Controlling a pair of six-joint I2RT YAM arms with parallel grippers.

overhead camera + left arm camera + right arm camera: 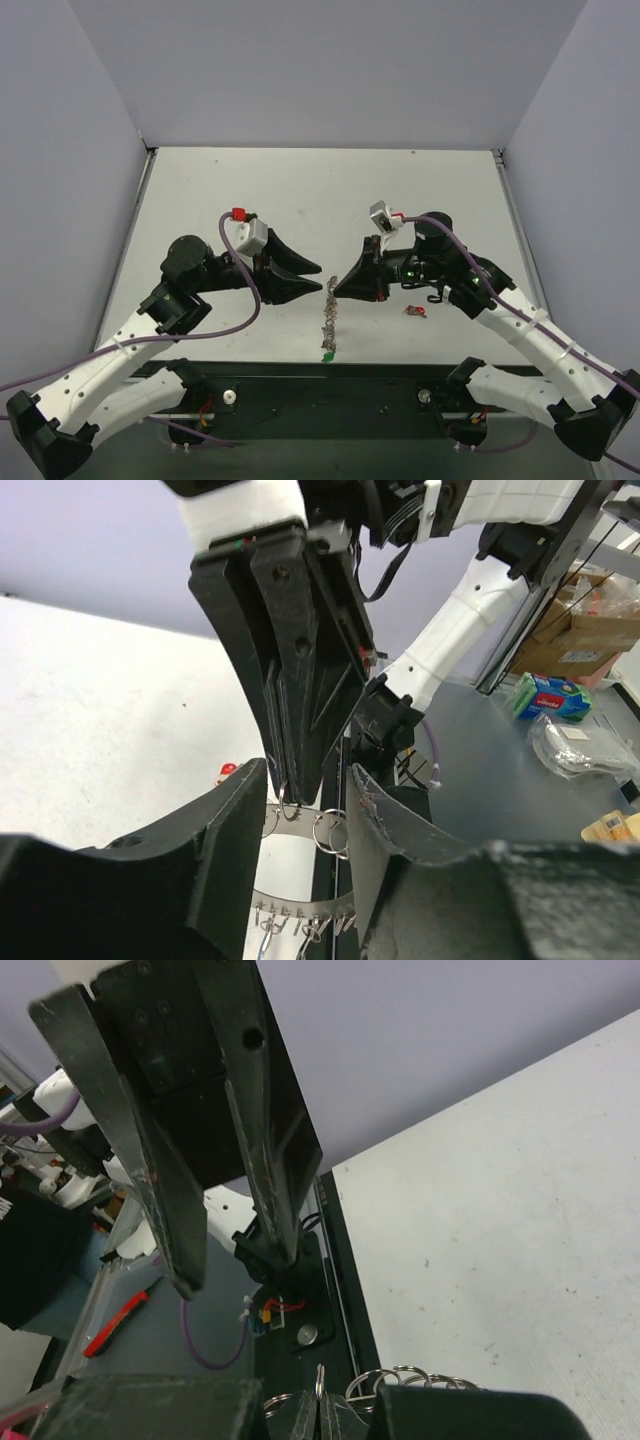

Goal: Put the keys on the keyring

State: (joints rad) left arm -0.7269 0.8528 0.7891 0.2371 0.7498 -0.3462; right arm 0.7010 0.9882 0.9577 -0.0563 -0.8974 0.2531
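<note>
The keyring (328, 315) is a silvery band with many small loops, hanging between the two grippers over the table's near edge. A green key (327, 355) sits at its lower end. My right gripper (336, 288) is shut on one small loop (320, 1385) of the keyring. In the left wrist view the keyring band (300, 832) shows between the fingers of my left gripper (305, 780), which stands open just short of it. My right gripper (290, 792) comes down from above there. A red key (415, 312) lies on the table by the right arm.
The black base rail (330, 385) runs along the near edge just below the hanging keyring. The white tabletop (320, 200) stretches behind the grippers to the grey walls. The two grippers' tips are nearly touching each other.
</note>
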